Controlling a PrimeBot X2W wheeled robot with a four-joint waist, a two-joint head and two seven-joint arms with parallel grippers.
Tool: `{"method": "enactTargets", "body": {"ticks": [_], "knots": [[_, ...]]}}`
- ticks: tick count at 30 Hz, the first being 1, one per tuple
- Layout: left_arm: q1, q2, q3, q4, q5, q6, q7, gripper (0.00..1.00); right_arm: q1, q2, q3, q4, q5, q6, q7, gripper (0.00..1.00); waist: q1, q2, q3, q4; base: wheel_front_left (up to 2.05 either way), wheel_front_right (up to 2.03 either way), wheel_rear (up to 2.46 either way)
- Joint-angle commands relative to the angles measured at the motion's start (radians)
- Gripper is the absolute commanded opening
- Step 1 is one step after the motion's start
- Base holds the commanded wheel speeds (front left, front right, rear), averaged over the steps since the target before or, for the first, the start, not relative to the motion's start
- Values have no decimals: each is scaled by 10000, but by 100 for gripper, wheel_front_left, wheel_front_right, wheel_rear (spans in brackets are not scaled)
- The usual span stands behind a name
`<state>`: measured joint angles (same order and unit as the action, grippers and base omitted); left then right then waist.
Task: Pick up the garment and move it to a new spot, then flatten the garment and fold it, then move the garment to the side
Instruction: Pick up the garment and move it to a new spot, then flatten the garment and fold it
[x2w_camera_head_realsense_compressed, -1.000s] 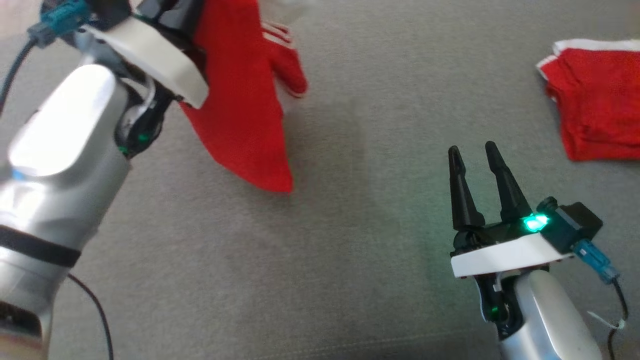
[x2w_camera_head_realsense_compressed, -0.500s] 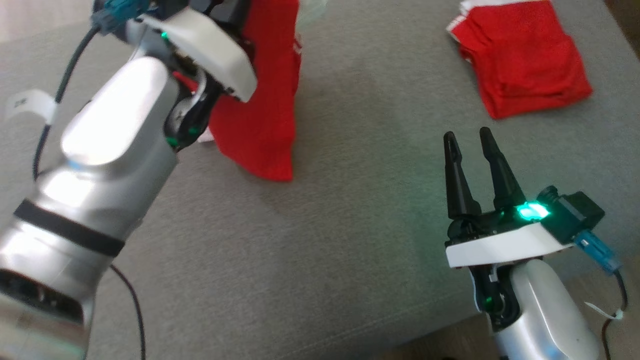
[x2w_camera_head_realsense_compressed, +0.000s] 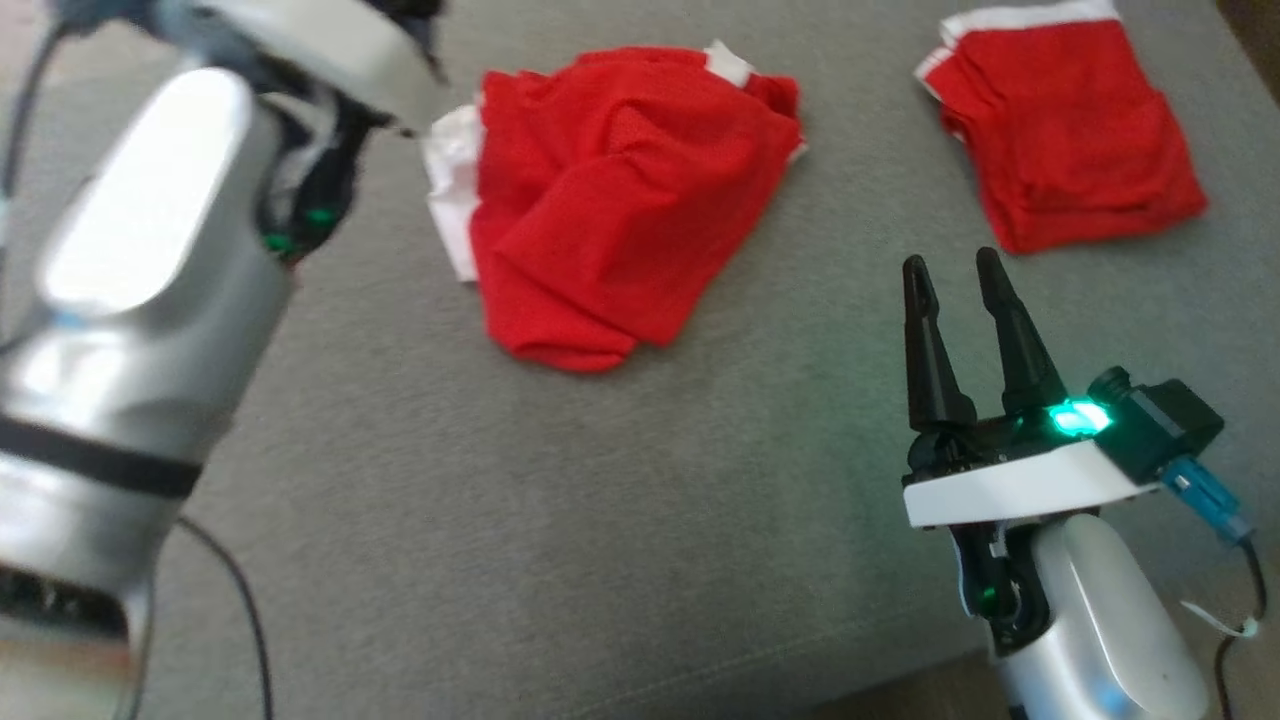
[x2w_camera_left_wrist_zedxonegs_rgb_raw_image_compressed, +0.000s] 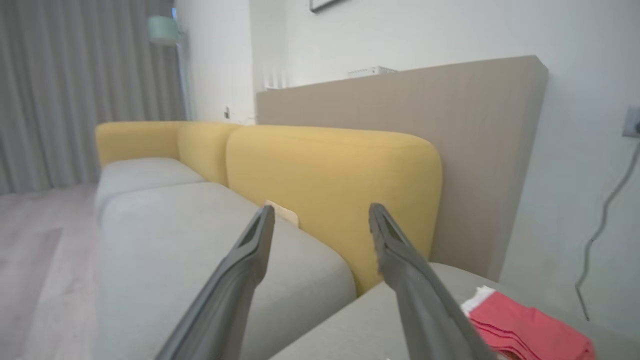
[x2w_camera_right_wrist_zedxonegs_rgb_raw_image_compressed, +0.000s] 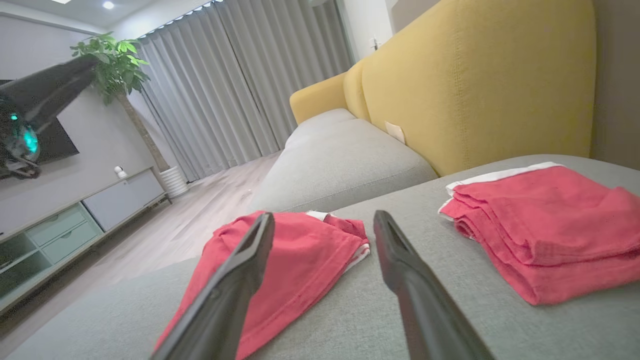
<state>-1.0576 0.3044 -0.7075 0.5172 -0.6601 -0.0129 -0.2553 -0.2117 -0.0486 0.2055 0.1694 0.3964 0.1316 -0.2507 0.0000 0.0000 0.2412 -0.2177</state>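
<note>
Hanging from the left gripper (x2w_camera_left_wrist_zedxonegs_rgb_raw_image_compressed: 321, 210) a second ago, the garment (x2w_camera_head_realsense_compressed: 620, 200) is now dropped crumpled on the cushion (x2w_camera_head_realsense_compressed: 600, 520). Its jaws are spread, empty; the right gripper (x2w_camera_head_realsense_compressed: 950, 262) likewise. Flattening is judged next.

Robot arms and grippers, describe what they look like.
Both forearms are glossy silver; the left forearm carries a black band. Each wrist has a white plate. The right gripper has two long, tapered black fingers, a glowing green light and a blue cable plug.
</note>
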Motion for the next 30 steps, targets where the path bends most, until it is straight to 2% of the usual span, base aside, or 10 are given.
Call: {"method": "enactTargets", "body": {"ticks": [1, 6, 9, 13, 17, 24, 30], "knots": [[-6, 438, 492, -383, 127, 76, -60, 100, -19, -16, 141, -286, -105, -9, -110, 100, 0, 0, -310, 426, 0, 0, 0], [2062, 859, 1561, -1635, 660, 343, -62, 100, 225, -16, -34, -96, -534, -9, -110, 100, 0, 0, -883, 1354, 0, 0, 0], [3623, 865, 2154, -2487, 1033, 569, -63, 100, 396, -16, -113, 59, -828, -9, -110, 100, 0, 0, -1192, 1846, 0, 0, 0], [5784, 546, 2956, -3629, 1555, 838, -63, 100, 564, -16, -97, 276, -1080, -9, -108, 100, 0, 0, -1498, 2266, 0, 0, 0], [7638, -127, 3684, -4612, 2238, 973, -63, 100, 703, -16, -35, 413, -1202, -9, -41, 100, 0, 0, -1683, 2490, 0, 0, 0], [9298, -1457, 4803, -5288, 3119, 611, -64, 100, 820, -16, -12, 424, -1282, -9, 67, 100, 0, 0, -1795, 2656, 0, 0, 0], [9464, -2016, 5159, -5205, 3760, -98, -64, 100, 749, -16, 176, 435, -1608, -9, 313, 100, 0, 0, -1739, 2938, 0, 0, 0]]}}
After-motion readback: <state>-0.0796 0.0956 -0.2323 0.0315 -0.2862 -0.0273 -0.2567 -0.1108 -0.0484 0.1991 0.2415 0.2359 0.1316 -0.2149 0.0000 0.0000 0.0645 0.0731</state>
